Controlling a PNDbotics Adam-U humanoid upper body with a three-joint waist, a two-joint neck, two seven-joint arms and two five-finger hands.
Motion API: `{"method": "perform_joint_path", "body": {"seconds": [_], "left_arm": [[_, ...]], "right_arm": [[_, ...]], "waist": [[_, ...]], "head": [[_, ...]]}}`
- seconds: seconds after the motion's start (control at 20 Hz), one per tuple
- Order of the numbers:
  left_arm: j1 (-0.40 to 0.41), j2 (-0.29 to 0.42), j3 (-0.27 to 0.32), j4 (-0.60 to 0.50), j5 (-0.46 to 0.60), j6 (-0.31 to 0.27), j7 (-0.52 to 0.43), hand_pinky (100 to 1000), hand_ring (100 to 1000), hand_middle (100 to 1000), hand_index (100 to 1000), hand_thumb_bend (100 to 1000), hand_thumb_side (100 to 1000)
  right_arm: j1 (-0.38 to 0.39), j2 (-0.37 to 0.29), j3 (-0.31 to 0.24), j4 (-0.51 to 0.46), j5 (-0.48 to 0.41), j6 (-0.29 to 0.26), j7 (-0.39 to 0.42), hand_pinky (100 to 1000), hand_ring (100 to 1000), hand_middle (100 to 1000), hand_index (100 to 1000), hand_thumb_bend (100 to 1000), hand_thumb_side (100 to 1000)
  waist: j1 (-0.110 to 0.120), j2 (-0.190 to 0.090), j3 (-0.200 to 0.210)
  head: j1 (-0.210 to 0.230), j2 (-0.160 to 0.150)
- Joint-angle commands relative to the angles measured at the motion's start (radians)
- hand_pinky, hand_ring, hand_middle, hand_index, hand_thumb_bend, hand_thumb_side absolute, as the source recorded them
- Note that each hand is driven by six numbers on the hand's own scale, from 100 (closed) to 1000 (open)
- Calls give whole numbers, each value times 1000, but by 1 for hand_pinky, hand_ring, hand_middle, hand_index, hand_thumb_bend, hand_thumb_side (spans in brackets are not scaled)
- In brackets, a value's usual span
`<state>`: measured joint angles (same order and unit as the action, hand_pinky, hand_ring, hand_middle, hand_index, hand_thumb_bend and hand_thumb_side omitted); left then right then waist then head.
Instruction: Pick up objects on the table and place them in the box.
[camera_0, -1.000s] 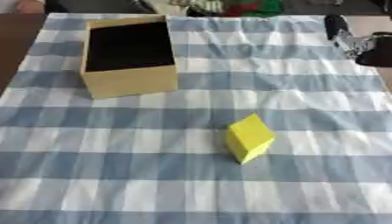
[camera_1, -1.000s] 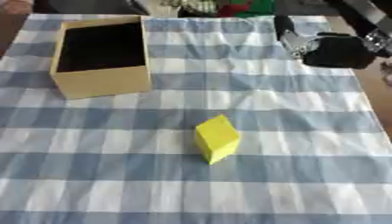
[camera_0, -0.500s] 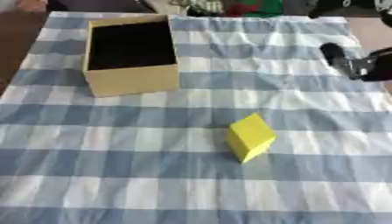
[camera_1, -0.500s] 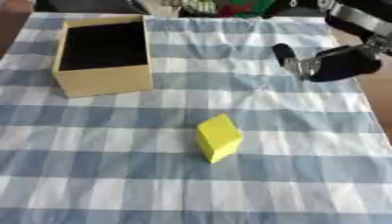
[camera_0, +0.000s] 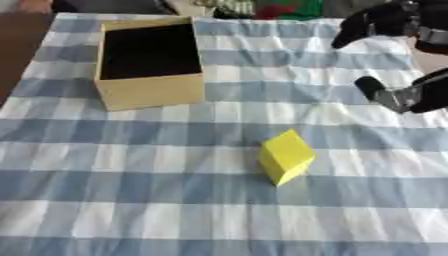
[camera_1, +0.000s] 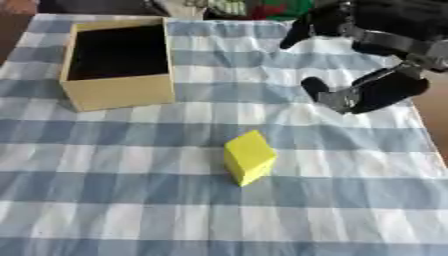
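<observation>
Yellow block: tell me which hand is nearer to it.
Right. The right hand hangs over the cloth, up and to the right of the yellow block, not touching it. The left hand shows in neither view.

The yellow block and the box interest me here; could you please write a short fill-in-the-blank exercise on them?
1. The yellow block lies on a blue and white ____ cloth.
2. The box stands open, and its inside looks ____.
3. The right hand is above the cloth, holding ____.

Missing words: checked; empty; nothing
</observation>
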<state>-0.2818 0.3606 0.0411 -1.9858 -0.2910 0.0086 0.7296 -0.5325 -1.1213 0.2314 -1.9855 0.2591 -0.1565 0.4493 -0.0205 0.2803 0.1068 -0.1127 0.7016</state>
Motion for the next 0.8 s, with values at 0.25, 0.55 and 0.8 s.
{"method": "perform_joint_path", "body": {"seconds": [0.25, 0.55, 0.8], "left_arm": [[-10, 25, 0, -14, 6, -2, -5, 960, 697, 518, 717, 100, 264], [-11, 25, -2, -14, 7, -2, -7, 959, 697, 518, 717, 100, 264], [-13, 24, -3, -14, 8, -2, -9, 959, 698, 518, 717, 100, 263]], "right_arm": [[-51, -35, 31, -15, 18, 17, 86, 916, 966, 849, 936, 181, 496], [-93, -23, 68, -15, 23, 40, 160, 931, 990, 854, 952, 284, 592], [-124, -12, 104, -15, 41, 66, 210, 942, 1000, 856, 966, 311, 632]], "waist": [[-1, -15, 3], [-2, -14, 6], [-2, -13, 11]], "head": [[-6, -1], [-9, -2], [-12, -4]]}}
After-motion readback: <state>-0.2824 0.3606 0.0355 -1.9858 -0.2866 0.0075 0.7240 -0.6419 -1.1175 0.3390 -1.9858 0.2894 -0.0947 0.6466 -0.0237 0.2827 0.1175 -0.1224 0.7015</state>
